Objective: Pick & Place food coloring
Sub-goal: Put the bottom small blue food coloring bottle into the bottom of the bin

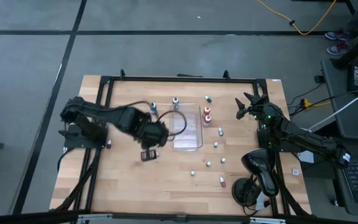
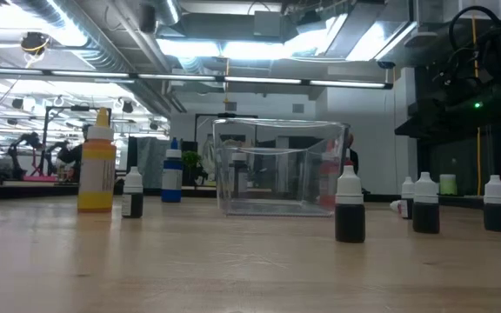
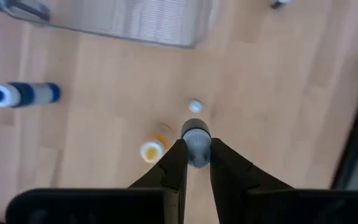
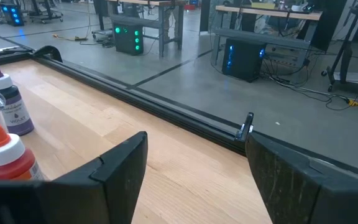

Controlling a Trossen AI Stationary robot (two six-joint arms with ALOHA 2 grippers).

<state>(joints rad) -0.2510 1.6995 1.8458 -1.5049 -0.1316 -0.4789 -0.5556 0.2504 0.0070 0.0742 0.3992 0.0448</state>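
One small bottle [image 3: 196, 138] shows pinched in the left hand [image 3: 196, 163] only from its wrist; overhead, the right hand [image 1: 248, 106] waits spread over the desk [image 1: 123, 180]

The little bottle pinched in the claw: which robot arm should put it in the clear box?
Probably the left. The left gripper is shut on the small bottle beside the clear tray. The right gripper waits open by the table's far edge.
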